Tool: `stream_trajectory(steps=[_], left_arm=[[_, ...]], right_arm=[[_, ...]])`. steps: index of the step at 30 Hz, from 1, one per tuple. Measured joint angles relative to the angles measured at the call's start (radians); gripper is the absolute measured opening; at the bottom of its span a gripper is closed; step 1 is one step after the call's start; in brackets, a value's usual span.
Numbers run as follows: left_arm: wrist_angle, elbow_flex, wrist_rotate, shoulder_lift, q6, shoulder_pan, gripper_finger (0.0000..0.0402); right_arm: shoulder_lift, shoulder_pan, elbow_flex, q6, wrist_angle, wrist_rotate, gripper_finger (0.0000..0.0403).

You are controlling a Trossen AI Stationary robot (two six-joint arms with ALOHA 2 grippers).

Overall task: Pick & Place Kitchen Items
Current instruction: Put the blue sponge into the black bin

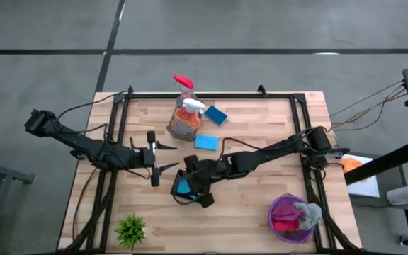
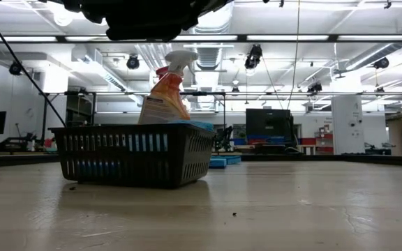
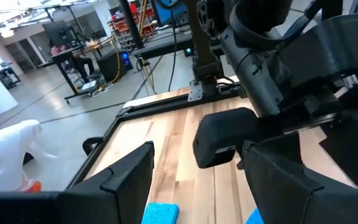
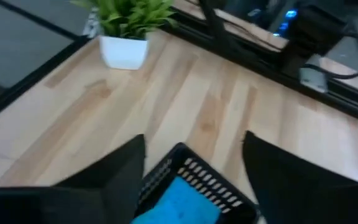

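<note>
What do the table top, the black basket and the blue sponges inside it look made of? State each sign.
Table top: wood, matte; plank seams and grain show. Basket, under the open right gripper: probably moulded plastic, dull black; thin uniform slats. Sponges: likely foam, matte blue; too blurred to confirm. The left gripper waits open beside the basket.

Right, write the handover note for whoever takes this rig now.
Left hand: open, empty, mid-table, waiting.
Right hand: open, over the black basket, gripping nothing.
In the basket: two blue sponges.
Loose on the table: two more blue sponges, the orange spray bottle, and the clear spray bottle beside it at the table's edge.
Cloths sit in the purple bowl near the right arm's corner.
Done: two sponges placed. Probably left: the other two sponges and both bottles.
</note>
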Motion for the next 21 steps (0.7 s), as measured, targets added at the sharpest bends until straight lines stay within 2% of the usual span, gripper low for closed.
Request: stream_trajectory(steps=[3, 5, 9, 12, 14, 21], left_arm=[[0.0, 0.0, 0.0, 0.002, -0.007, 0.0, 0.0245], [0.0, 0.0, 0.0, 0.002, -0.011, 0.0, 0.0245], [0.002, 0.0, 0.0, 0.003, -0.018, 0.001, 0.0245], [0.011, 0.0, 0.0, 0.004, -0.027, 0.002, 0.0245], [0.011, 0.0, 0.0, 0.005, -0.03, 0.003, 0.0245], [-0.005, 0.0, 0.001, 0.005, -0.165, 0.03, 0.0245]], right_arm=[[-0.003, 0.0, -0.007, -0.023, -0.033, -0.055, 0.0308], [-0.004, -0.003, -0.026, -0.015, -0.05, -0.049, 0.0329], [-0.017, -0.025, -0.074, 0.013, -0.119, 0.109, 0.0339], [-0.044, -0.03, -0.111, 0.016, -0.145, 0.214, 0.0325], [-0.065, -0.03, -0.126, 0.004, -0.167, 0.191, 0.031], [-0.151, -0.053, -0.139, 0.007, -0.38, -0.036, 0.0263]])
